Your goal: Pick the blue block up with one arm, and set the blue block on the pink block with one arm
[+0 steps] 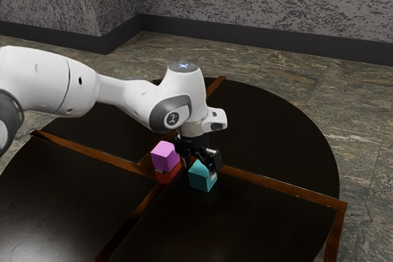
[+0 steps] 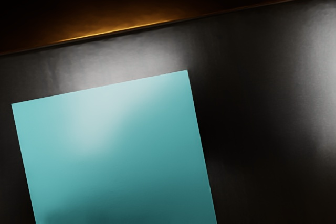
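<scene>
Blue block: the blue block (image 1: 203, 177) sat on the dark tabletop (image 1: 279, 142), just beside a wooden divider strip (image 1: 276, 186). It looked teal in colour and was turned slightly askew to the strip.
End effector: the end effector (image 1: 201, 156) hung directly over the blue block, at or just above its top face. I could not tell whether it was released or clenched on the block.
Wrist view: the blue block's top face (image 2: 115, 150) lay close beneath the hand, with the divider strip (image 2: 131, 24) running past beyond it.
Pink block: the pink block (image 1: 164, 154) stood near the blue block, on the exterior view's left. It rested on the table at the wooden strips.
Task stage: judged as the grasp itself. The blue block was not yet lifted and nothing was on the pink block.
Risk, grasp: the block's skew could have put the contact on its edges instead of flat faces, so it might twist or slip out on lifting.
Risk, collision: the pink block was close, so a low sideways carry would probably have struck it and knocked it out of place.
Risk, placement: a single block makes a small base. An off-centre or tilted release could have tipped the blue block off or shifted the pink block.
Risk, divider: dragging the block instead of lifting it might have caught it on the strip.
</scene>
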Tool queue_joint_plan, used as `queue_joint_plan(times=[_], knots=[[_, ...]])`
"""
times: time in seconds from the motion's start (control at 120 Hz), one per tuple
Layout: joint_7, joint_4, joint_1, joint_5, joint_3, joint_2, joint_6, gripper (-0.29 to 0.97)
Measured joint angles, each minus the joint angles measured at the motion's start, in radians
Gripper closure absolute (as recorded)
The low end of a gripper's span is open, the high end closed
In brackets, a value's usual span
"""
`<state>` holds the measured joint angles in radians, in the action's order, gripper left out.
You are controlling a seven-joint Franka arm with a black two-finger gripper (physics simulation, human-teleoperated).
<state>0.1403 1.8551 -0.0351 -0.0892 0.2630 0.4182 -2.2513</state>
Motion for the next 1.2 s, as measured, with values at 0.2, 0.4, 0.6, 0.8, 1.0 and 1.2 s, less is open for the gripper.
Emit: queue_joint_plan(times=[0.2, 0.4, 0.6, 0.8, 1.0, 1.2], knots=[[-0.024, -0.018, -0.001, 0.000, -0.017, 0.016, -0.002, 0.00], [-0.046, -0.033, -0.012, 0.000, -0.022, 0.033, -0.004, 0.00], [-0.062, -0.035, -0.014, 0.000, -0.026, 0.054, -0.007, 0.00], [-0.073, -0.059, -0.018, 0.000, -0.028, 0.075, -0.008, 0.00], [-0.082, -0.063, -0.017, 0.000, -0.028, 0.093, -0.009, 0.00], [-0.089, -0.063, -0.017, 0.001, -0.034, 0.098, -0.010, 0.03]])
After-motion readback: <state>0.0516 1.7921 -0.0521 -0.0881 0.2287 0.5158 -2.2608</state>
